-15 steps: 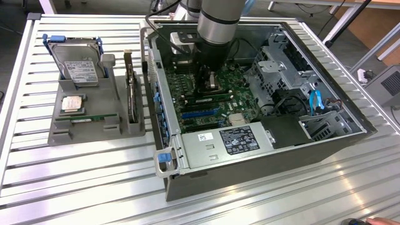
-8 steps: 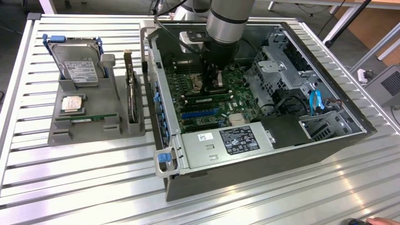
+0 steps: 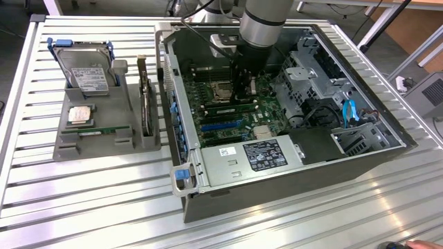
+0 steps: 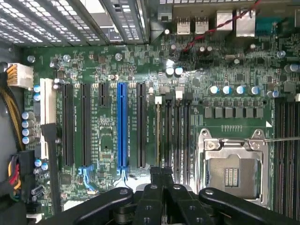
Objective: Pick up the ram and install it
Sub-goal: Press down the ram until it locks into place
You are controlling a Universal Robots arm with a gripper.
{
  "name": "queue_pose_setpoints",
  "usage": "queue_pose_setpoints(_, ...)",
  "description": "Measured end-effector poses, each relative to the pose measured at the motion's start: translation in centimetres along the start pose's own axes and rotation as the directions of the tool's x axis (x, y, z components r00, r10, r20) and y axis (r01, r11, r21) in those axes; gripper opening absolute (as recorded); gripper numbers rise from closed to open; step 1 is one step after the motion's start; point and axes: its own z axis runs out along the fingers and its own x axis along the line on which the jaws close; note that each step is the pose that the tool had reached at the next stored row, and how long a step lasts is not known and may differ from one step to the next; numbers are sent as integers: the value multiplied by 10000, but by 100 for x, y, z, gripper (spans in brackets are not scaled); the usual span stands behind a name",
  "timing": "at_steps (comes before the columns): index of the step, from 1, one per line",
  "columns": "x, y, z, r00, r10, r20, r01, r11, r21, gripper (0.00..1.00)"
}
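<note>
In the exterior view the arm (image 3: 266, 23) reaches down from the top centre of the frame into the open computer case (image 3: 291, 171), which lies on its side on the slatted tabletop (image 3: 83, 202). The gripper (image 3: 244, 88) hangs just above the motherboard (image 3: 239, 116), beside the processor socket (image 3: 223, 93). Its jaws are closed tight together; whether anything thin is pinched between them cannot be told. In the wrist view the gripper (image 4: 161, 176) sits over the narrow black memory slots (image 4: 171, 131) between the blue slot (image 4: 122, 124) and the socket (image 4: 232, 171). A ram (image 3: 93, 130) lies in the grey holder (image 3: 97, 140) at the left of the exterior view, below the hard drive (image 3: 86, 70) and beside an upright dark card (image 3: 145, 106).
</note>
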Motion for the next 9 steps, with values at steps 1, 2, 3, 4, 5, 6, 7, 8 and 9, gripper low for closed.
queue_pose_setpoints(1,-1,0,0,10000,1,0,-1,10000,0,11)
queue_pose_setpoints(2,-1,0,-3,10000,0,-6,0,10000,-4,11)
queue_pose_setpoints(3,2,2,-44,10000,-4,3,4,10000,-4,11)
queue_pose_setpoints(4,7,5,-116,10000,-4,14,4,10000,-8,11)
queue_pose_setpoints(5,11,7,-169,10000,-5,13,5,10000,-16,11)
queue_pose_setpoints(6,14,8,-214,10000,-6,15,6,10000,-20,11)
queue_pose_setpoints(7,17,10,-269,10000,-6,13,6,10000,-22,11)
queue_pose_setpoints(8,21,12,-348,10000,-7,15,7,10000,-23,11)
queue_pose_setpoints(9,27,16,-451,10000,-7,13,7,10000,-26,11)
